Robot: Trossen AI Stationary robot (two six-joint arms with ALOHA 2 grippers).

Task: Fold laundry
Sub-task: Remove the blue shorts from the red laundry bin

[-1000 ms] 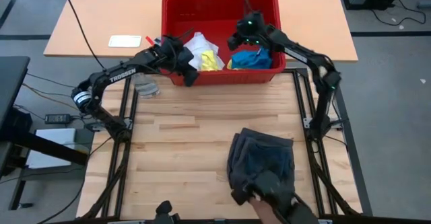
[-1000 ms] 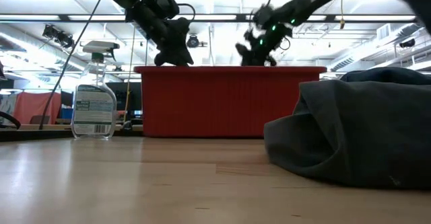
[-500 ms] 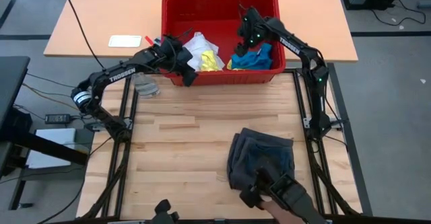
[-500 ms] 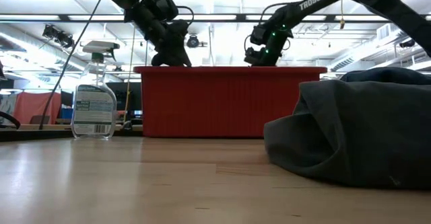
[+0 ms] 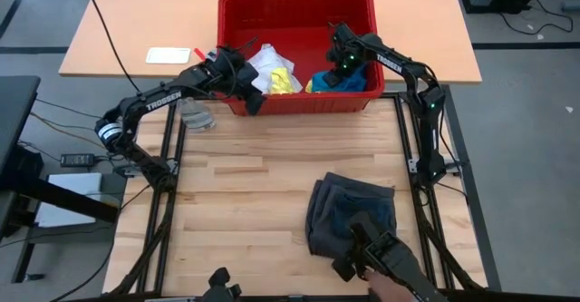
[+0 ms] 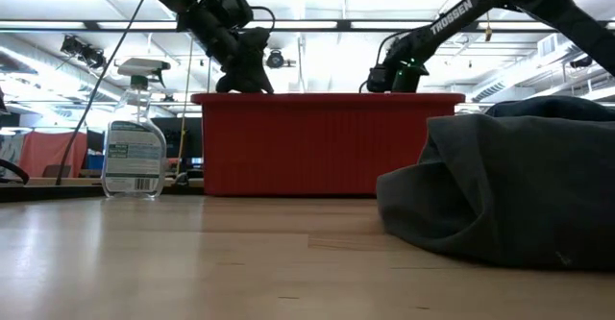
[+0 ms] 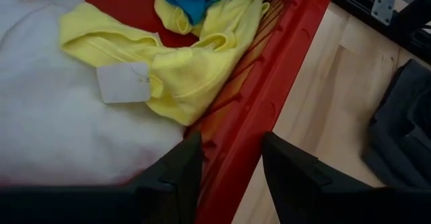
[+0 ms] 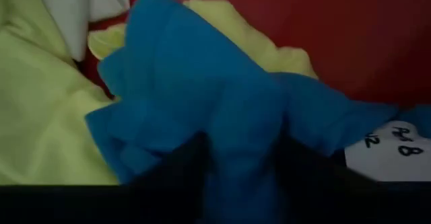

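laundry, bright blue piece (image 8: 202, 109): soft, light, limp cloth bunched on the yellow shirt (image 5: 285, 82) in the red basket (image 5: 237, 12), likely best pinched at its raised fold, where the right gripper (image 5: 339, 69) fingers grasp it; left gripper (image 7: 229, 167) fingers straddle the basket wall.

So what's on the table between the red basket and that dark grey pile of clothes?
Nothing: in the high view, only bare wooden tabletop lies between the red basket and the grey shorts.
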